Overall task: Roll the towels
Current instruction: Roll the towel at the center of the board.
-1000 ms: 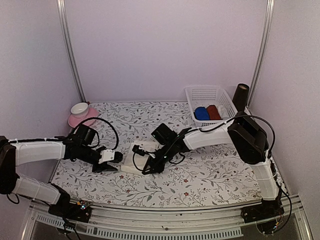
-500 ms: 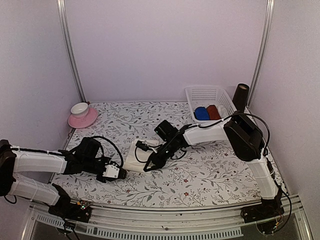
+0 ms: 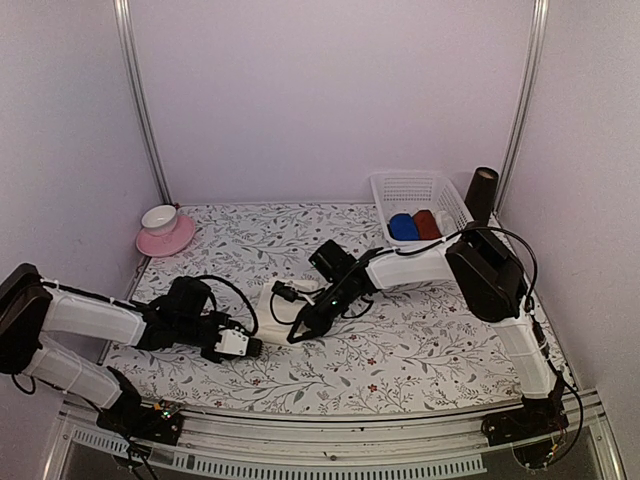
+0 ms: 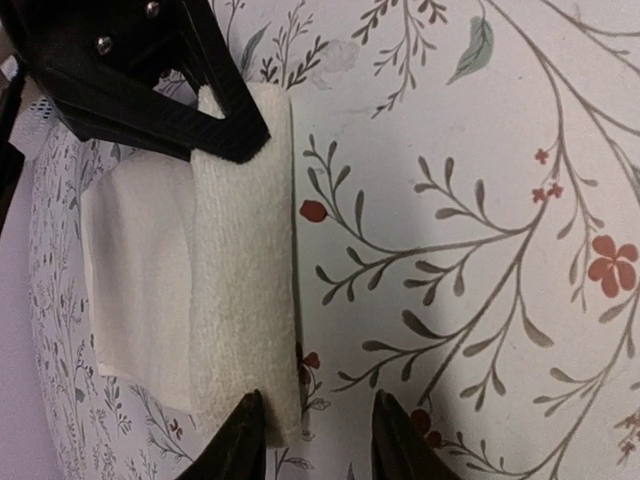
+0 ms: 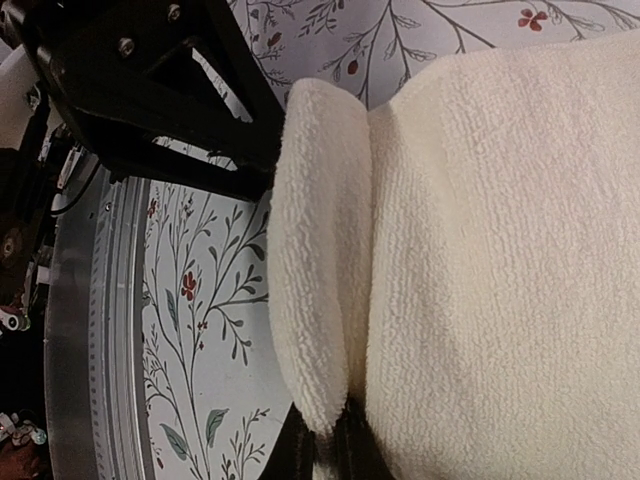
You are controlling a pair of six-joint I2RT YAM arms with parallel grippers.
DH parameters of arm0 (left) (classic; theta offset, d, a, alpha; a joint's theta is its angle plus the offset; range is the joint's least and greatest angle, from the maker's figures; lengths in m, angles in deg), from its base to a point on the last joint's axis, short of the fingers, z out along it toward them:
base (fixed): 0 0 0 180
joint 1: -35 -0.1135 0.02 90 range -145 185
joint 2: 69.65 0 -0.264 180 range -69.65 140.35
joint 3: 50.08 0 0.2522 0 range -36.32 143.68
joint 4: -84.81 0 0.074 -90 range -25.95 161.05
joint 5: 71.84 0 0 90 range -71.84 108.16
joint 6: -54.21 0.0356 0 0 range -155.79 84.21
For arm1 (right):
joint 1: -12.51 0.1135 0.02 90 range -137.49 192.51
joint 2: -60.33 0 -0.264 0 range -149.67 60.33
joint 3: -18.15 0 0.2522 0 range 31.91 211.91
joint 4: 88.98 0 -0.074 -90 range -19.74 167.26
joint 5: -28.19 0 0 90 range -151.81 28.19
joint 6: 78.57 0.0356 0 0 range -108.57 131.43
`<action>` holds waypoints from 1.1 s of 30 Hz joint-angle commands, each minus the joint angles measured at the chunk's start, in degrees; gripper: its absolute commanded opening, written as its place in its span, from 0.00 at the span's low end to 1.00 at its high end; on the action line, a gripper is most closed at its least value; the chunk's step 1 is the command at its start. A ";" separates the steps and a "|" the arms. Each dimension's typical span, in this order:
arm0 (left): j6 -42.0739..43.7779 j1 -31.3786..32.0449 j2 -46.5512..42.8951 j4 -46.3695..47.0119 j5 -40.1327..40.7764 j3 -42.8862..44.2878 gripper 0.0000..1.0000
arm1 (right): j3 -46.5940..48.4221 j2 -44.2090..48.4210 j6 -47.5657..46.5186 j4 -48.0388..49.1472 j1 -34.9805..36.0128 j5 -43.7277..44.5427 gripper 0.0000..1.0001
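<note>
Two arms of yours met over the flowered table (image 3: 420, 350), and you could read the scene from its left edge. At the far left a white cup (image 3: 160, 216) sat on a pink saucer (image 3: 150, 242), well apart from the work. Nearer you, your left arm lay low across the table, and your left gripper (image 3: 255, 346) had its jaws partly spread. The left wrist view showed one fingertip (image 4: 248, 435) over the end of the rolled fold and the other on bare table just beside it, with a gap showing, so nothing was pinched. The cream towel (image 3: 268, 318) lay near the middle of the table, its near long edge turned over into a thick fold and the rest lying flat behind it. At the other end of that fold your right gripper (image 3: 297, 333) was pressed together on the cloth, the fold nipped between its fingertips in the right wrist view. Farther right, at the back of the table, a white basket (image 3: 405, 180) held the blue towel (image 3: 403, 227), already a roll, with a dark red roll (image 3: 427, 222) touching it on its right. A dark cylinder (image 3: 482, 190) stood upright just beside the basket's right rim.
</note>
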 commanded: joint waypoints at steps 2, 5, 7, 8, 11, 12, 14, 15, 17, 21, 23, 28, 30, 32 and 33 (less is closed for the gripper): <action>-0.07 1.04 2.18 2.78 2.49 0.88 0.37 | -0.69 -4.67 -0.72 -4.93 -0.44 5.01 0.04; -0.18 1.10 1.43 4.11 2.34 -0.05 0.37 | -0.54 -5.06 -0.83 -5.00 -0.55 5.03 0.04; -0.02 1.23 0.07 4.90 1.75 -0.89 0.37 | -0.35 -5.25 -0.74 -5.21 -0.60 4.99 0.04; 0.07 1.25 -0.80 5.13 1.39 -1.30 0.37 | -0.22 -5.35 -0.79 -5.25 -0.69 4.94 0.04; 0.50 1.35 -3.16 5.40 0.27 -2.32 0.37 | 0.13 -5.44 -0.68 -5.54 -0.83 4.93 0.04; 0.55 1.31 -3.72 5.29 -0.11 -2.40 0.37 | 0.25 -5.49 -0.64 -5.64 -0.84 4.93 0.04; 0.65 1.36 -3.98 5.12 -0.34 -2.28 0.37 | 0.44 -5.49 -0.64 -5.83 -0.92 4.87 0.04; 0.71 1.41 -3.55 5.10 -0.26 -2.18 0.37 | 0.53 -5.50 -0.64 -5.91 -0.90 4.85 0.04; 0.70 1.50 -2.44 5.26 0.18 -1.94 0.36 | 0.60 -5.56 -0.67 -6.01 -0.85 4.87 0.04; 0.64 1.45 0.27 5.79 0.64 -1.47 0.36 | 0.54 -5.51 -0.86 -6.31 -0.92 4.83 0.04; 0.57 1.45 1.44 6.55 1.49 -1.32 0.36 | 0.46 -5.47 -0.98 -6.49 -0.87 4.68 0.04; 0.05 1.45 3.33 9.61 3.81 -1.39 0.36 | 0.45 -5.66 -1.55 -6.84 -0.88 4.29 0.04; -0.05 1.45 3.19 10.35 4.00 -1.69 0.36 | 0.49 -5.82 -1.64 -6.89 -0.92 4.31 0.04; -0.04 1.44 2.72 11.33 3.72 -2.30 0.36 | 0.53 -6.00 -1.75 -6.89 -0.92 4.32 0.04; 0.02 1.45 2.56 11.75 3.66 -2.46 0.36 | 0.58 -6.14 -1.71 -6.96 -0.96 4.32 0.04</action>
